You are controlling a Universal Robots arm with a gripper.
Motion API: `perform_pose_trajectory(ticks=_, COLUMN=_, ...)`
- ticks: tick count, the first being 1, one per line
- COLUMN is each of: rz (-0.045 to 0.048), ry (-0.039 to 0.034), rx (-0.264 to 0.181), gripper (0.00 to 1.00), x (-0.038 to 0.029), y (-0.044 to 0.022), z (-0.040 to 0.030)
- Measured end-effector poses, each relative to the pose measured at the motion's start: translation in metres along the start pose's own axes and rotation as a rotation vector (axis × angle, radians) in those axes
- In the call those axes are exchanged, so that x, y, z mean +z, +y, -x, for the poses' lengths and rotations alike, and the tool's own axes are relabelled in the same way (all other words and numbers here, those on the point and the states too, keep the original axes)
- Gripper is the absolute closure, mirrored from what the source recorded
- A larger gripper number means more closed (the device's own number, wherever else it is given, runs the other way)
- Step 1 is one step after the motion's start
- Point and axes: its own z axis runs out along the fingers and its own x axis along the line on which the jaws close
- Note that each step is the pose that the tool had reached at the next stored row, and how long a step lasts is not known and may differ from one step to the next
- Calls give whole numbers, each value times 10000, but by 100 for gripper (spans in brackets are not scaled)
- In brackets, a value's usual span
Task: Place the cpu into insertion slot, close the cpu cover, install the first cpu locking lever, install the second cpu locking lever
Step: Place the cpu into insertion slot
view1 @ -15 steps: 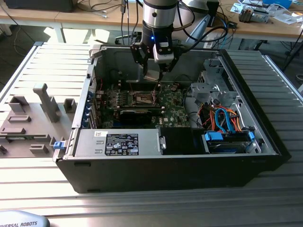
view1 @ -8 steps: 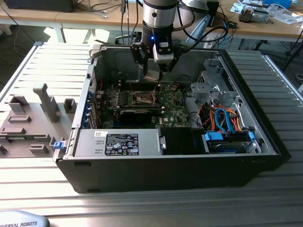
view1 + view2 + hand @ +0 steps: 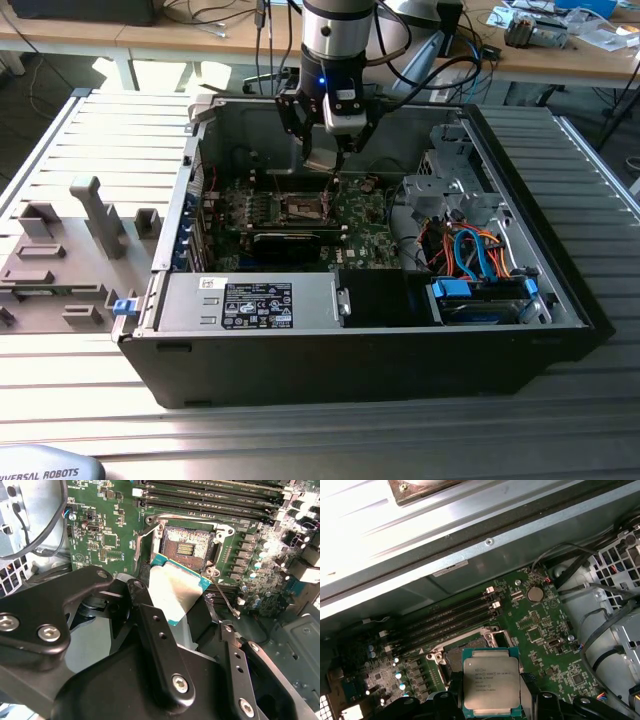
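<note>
My gripper hangs inside the open computer case, shut on the cpu, a flat square chip with a silver-grey top and a green edge. In the second wrist view the cpu is tilted between the black fingers, a little above and beside the insertion slot. The slot's dark contact field lies uncovered inside a silvery metal rim. A metal strip along one side looks like the cpu cover standing open. A thin wire locking lever sticks out free beside the slot.
Long black memory slots run beside the socket on the green motherboard. A black card, a power supply, cables and a drive cage fill the case. Grey fixtures stand on the exterior view's left.
</note>
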Motion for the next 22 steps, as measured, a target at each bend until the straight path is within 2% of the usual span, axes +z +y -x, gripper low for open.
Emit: perform_pose_trajectory(ticks=22, rz=2, ry=-11, rx=126, gripper=46, x=5, y=-1, z=0)
